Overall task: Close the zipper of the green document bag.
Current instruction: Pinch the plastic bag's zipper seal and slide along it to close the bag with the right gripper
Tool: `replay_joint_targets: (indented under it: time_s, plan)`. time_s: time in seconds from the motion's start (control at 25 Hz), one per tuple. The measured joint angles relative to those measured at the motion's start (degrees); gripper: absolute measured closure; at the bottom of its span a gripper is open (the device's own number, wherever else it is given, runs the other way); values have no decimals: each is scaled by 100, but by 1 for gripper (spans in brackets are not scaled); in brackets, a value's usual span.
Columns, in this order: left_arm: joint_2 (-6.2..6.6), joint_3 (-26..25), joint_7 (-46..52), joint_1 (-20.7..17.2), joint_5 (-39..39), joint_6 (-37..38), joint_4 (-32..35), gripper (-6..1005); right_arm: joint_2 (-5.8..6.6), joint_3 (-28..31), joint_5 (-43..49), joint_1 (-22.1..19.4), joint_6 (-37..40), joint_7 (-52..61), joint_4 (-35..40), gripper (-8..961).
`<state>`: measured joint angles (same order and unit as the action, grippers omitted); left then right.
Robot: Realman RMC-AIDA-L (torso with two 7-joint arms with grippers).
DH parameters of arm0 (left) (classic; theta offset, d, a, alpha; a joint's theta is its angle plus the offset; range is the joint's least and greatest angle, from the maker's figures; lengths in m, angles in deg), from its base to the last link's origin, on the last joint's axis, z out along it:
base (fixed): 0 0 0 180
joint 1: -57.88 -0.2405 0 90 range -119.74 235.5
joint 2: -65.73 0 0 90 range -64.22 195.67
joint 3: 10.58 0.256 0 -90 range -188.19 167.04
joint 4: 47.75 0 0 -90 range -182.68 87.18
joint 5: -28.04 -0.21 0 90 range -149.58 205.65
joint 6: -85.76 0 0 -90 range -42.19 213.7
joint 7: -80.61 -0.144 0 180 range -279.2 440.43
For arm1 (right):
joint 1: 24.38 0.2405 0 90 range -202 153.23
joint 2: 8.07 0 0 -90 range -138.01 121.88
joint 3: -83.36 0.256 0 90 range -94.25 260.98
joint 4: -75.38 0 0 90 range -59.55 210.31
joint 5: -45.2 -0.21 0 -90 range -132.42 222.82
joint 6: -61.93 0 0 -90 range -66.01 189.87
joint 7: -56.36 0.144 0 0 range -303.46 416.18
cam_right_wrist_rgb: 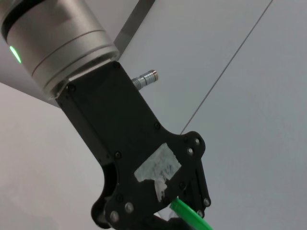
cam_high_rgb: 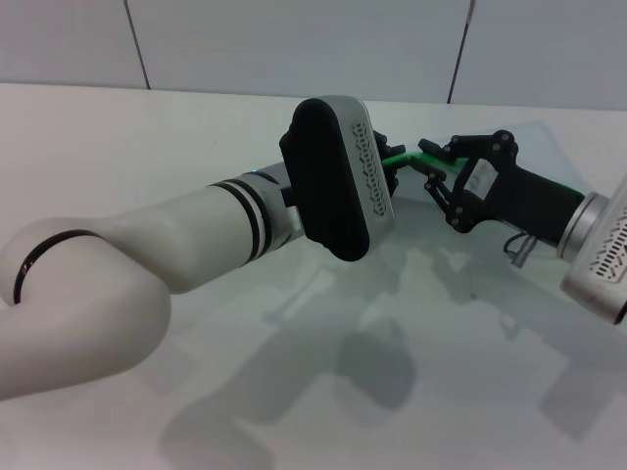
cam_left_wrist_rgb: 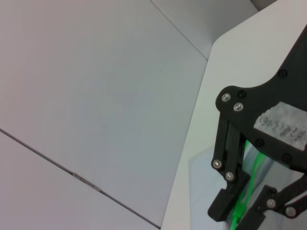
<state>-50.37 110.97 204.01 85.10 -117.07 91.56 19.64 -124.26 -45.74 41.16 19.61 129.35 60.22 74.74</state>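
**Both grippers meet at the green strip, held above the table**

Fingers (cam_left_wrist_rgb: 225, 203) of the right gripper (cam_high_rgb: 428, 163) sit pinched on the zipper (cam_left_wrist_rgb: 245, 194), the bright green strip running between them in the left wrist view; the left gripper (cam_high_rgb: 390, 168) is mostly hidden behind its own wrist housing in the head view, and the right wrist view suggests it grips the same strip, though its fingertips fall outside that picture, so I cannot tell for certain; the green document bag (cam_left_wrist_rgb: 206, 191) hangs translucent and pale beside the right gripper, lifted off the white table (cam_high_rgb: 147, 147); a grey panelled wall (cam_high_rgb: 294, 39) stands behind.
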Motion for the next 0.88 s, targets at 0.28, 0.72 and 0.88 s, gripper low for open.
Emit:
replay_joint_targets:
  time_s: [0.28,0.72,0.88]
  plan:
    - [0,0,0,-2,0,1,-1,944,0,30,-11,-6,-3,13,15,803]
    - [0,-1,0,12,0,8,-31,944,-5,3,-7,-40,1,18,21,866]
    - [2,-9,0,12,1,8,-56,944,-7,0,-1,-48,3,19,20,878]
